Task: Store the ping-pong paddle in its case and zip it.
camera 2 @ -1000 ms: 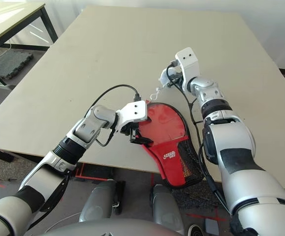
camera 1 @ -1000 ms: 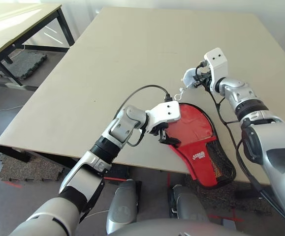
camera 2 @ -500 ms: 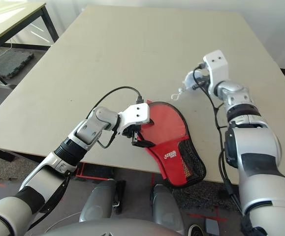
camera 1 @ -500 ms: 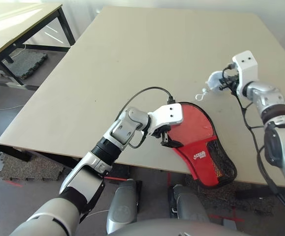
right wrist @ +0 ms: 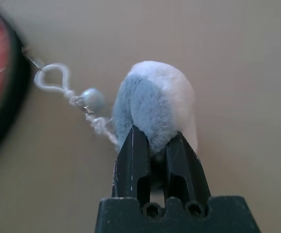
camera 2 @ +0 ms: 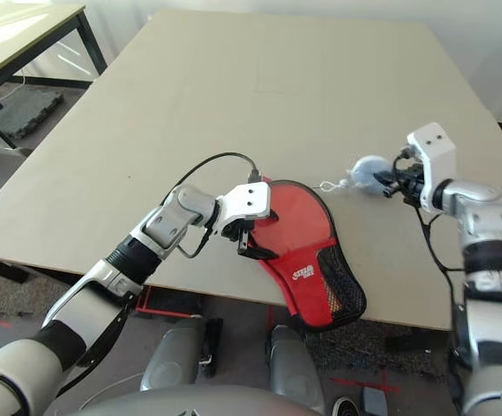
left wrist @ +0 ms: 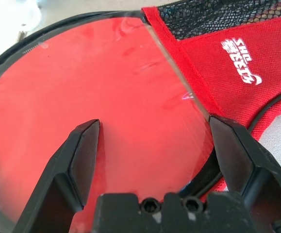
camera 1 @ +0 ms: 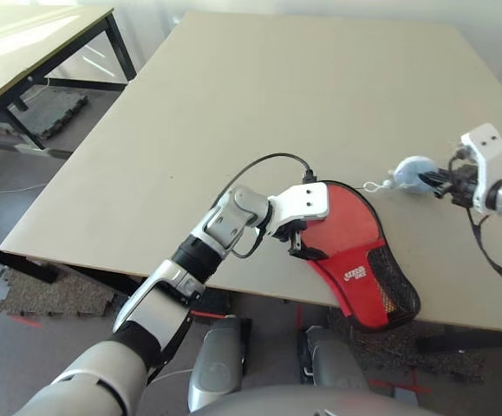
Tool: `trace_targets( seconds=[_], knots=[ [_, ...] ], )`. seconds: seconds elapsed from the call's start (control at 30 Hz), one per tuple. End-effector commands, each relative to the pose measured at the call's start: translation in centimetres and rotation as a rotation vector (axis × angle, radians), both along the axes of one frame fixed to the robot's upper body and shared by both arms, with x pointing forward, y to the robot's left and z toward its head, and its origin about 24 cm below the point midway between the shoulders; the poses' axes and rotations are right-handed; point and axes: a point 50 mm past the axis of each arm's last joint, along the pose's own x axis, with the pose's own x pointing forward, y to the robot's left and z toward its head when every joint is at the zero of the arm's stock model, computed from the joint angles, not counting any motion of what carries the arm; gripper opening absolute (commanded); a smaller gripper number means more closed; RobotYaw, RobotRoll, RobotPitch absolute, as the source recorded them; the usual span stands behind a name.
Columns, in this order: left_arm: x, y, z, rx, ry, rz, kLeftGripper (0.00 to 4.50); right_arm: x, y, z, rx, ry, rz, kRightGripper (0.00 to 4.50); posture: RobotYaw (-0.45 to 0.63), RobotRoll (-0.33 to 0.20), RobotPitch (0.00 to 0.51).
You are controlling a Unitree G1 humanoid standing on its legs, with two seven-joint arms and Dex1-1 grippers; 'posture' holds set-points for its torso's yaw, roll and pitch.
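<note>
I am seeing the case (camera 1: 335,221) lying on its back, its round red face up and turned away from me, its handle end jutting past the near edge. Its black mesh pocket (camera 1: 393,279) and white logo (left wrist: 241,60) are showing. I am pinching its fluffy white-and-blue charm (right wrist: 155,102) to its right, the white cord (right wrist: 53,77) reaching toward the rim.

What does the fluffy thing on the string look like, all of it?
The pom-pom charm is soft-looking, pale blue and white. A twisted white cord with a shiny pale bead and a loop runs from it toward the red case. It's over the table, to the case's right, pinched between the right gripper's fingers.
</note>
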Motion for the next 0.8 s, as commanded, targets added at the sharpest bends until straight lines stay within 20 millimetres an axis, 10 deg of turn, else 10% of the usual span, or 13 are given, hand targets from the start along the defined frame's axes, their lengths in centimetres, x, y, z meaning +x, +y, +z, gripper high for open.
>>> trace_targets(
  seconds=[0.03,0.8],
  knots=[
    [-0.1,0.4,-1.8,0.074,0.038,0.021,4.50,-1.8,0.2,-0.4,0.038,0.103,0.028,0.06,0.00,0.000,0.122],
    [0.2,-0.1,-2.0,0.055,0.035,0.042,4.50,-10.5,1.1,-2.8,0.123,0.652,0.271,0.05,0.00,0.000,0.119]
  ],
)
